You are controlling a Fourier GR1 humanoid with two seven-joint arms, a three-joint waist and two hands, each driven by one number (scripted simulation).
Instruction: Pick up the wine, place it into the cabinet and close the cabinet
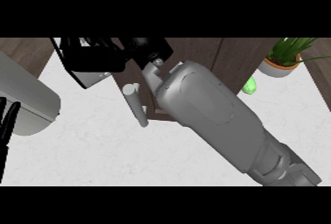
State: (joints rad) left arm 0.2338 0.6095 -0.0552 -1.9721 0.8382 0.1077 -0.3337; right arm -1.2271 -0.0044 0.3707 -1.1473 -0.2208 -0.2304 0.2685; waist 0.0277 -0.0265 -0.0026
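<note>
My right forearm (213,118) crosses the view from the lower right up to the dark wood cabinet (194,48) at the counter's back. My right hand (152,49) is a black mass at the cabinet's front, just above the door's grey bar handle (135,105). The handle hangs tilted, and a strip of the door's wooden edge (163,115) shows beside it. I cannot make out the wine; it may be hidden in the black shapes around the hand. My left hand (6,127) rests at the left edge with straight fingers.
A potted green plant (284,59) stands at the back right, with a small bright green object (250,86) beside it. The white counter (116,153) spreads below the cabinet. A large grey object fills the left side.
</note>
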